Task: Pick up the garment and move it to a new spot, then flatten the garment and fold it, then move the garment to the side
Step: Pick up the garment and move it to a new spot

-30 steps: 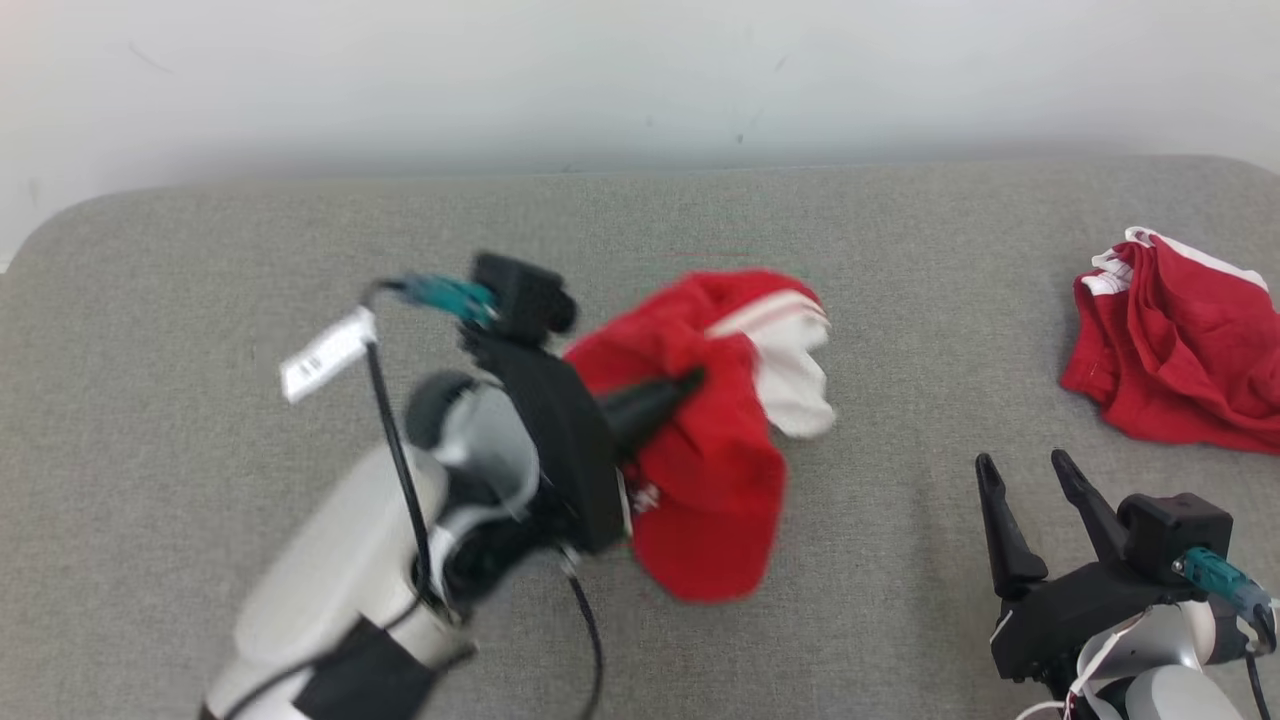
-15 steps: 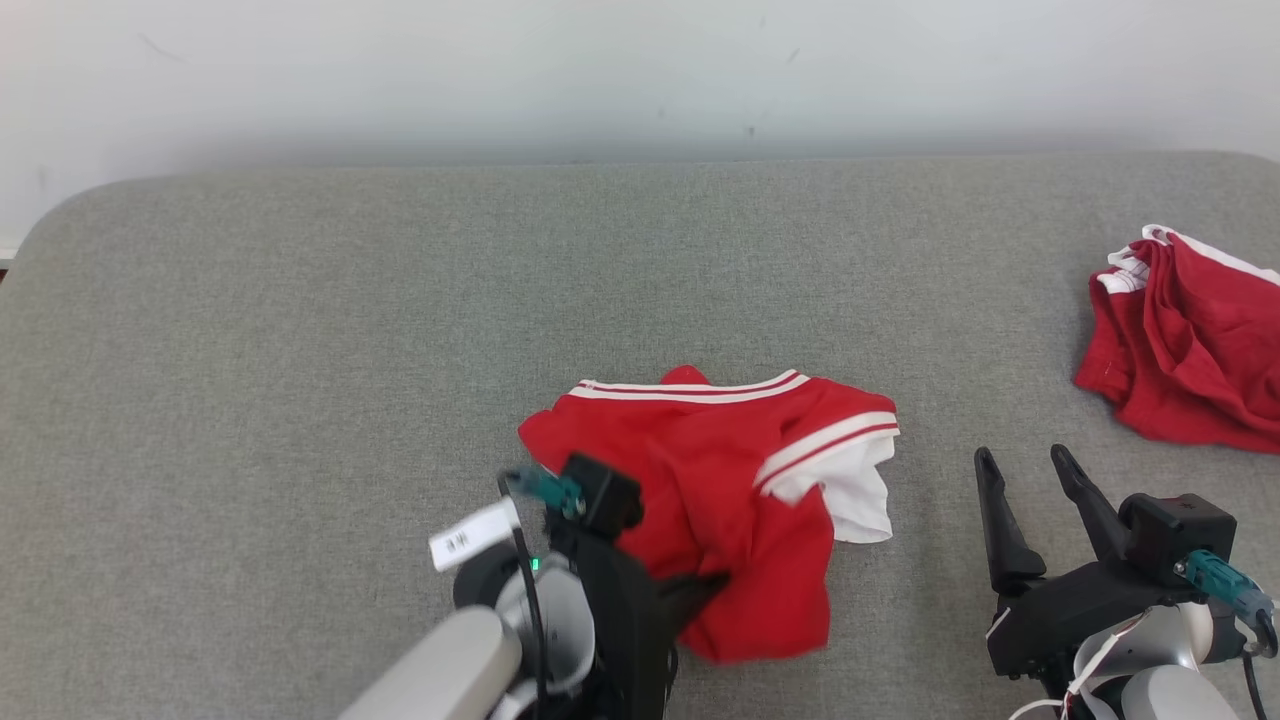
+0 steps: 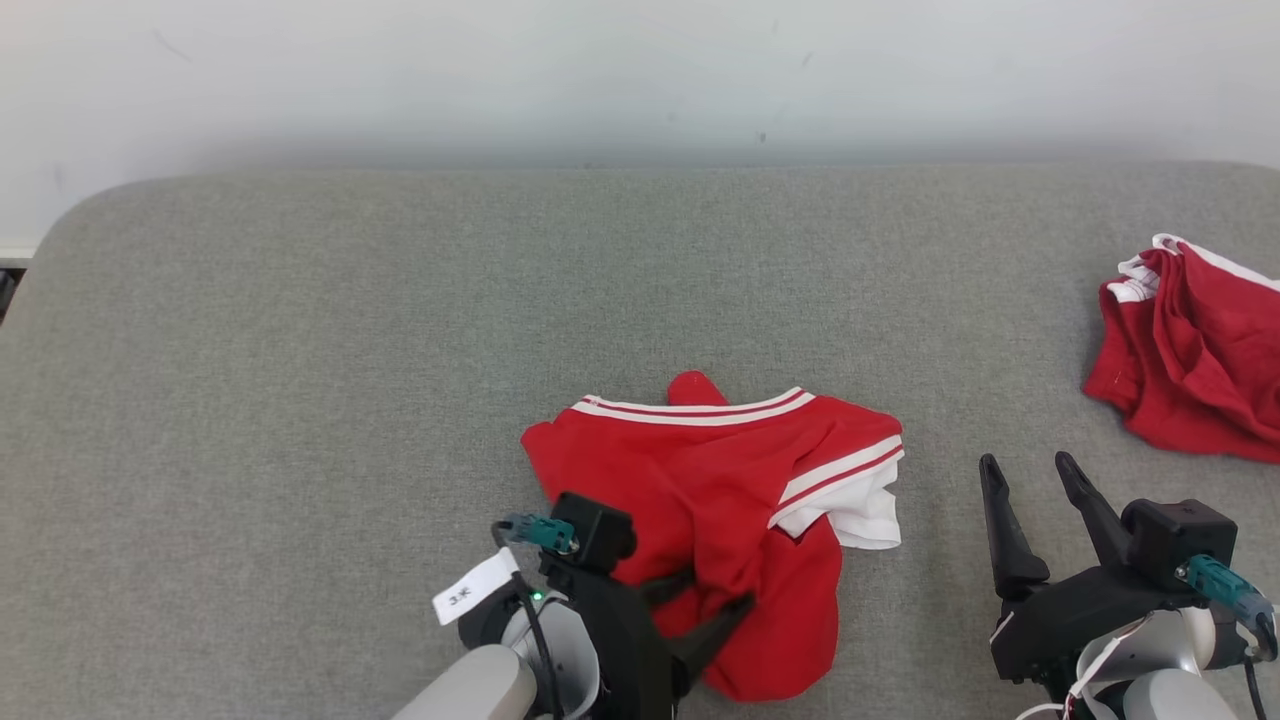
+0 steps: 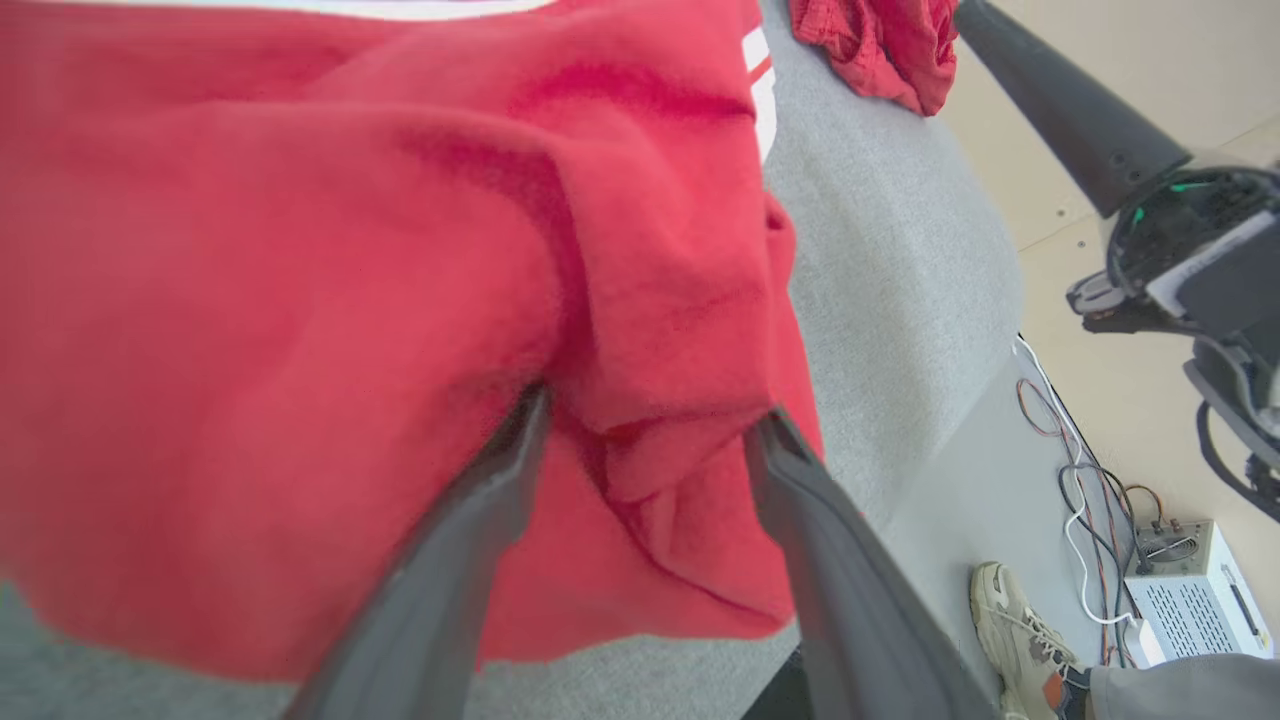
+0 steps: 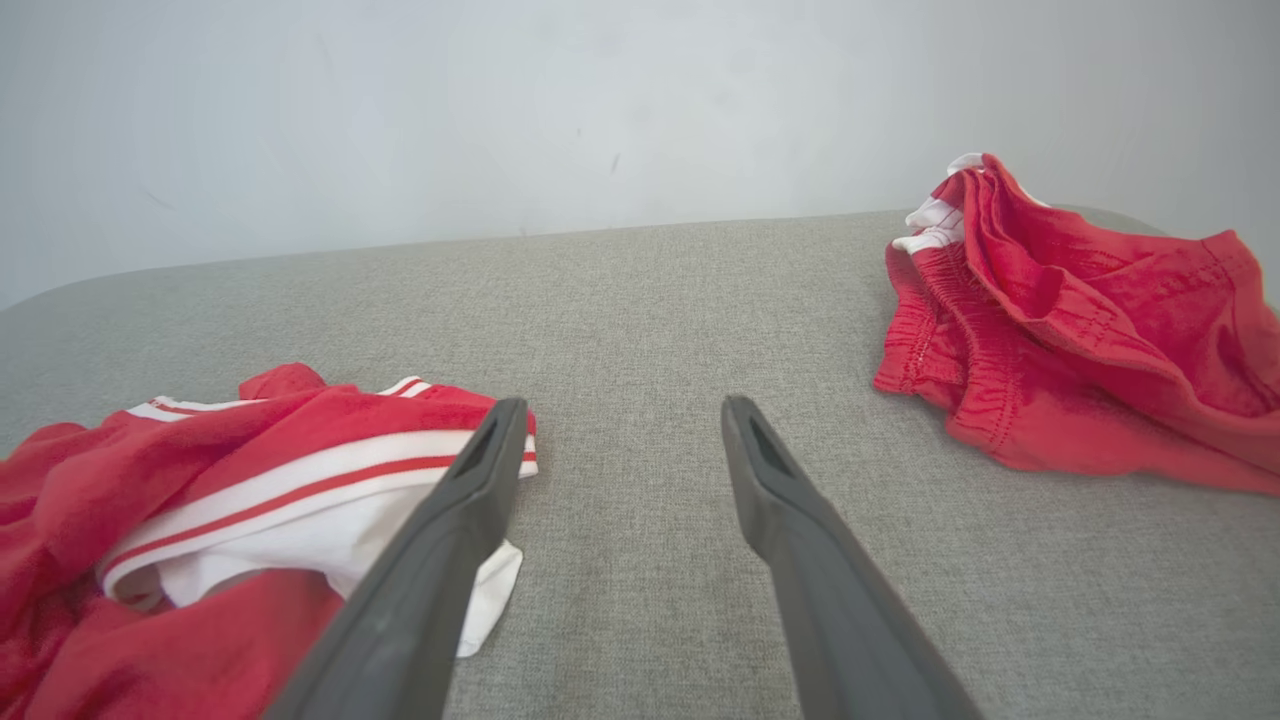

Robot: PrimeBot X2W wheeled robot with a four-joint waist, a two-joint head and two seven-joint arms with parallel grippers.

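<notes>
Red garment point(image 3: 690, 470) with white stripes lies crumpled on the grey table point(image 3: 300, 350), at the near middle. Left tool point(image 3: 718, 590) rests over its near edge, fingers spread wide, a loose fold between them, nothing clamped. Right tool point(image 3: 1025, 462) stands open and empty, to the garment's right. Second red garment point(image 3: 1190, 360) lies at the far right.

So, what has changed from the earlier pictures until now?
The left gripper brought the red garment down from mid-air onto the grey surface, nearer the robot, then opened and let it go; it lies crumpled there. The right gripper stayed open and idle; the other red garment stayed at the far right.
</notes>
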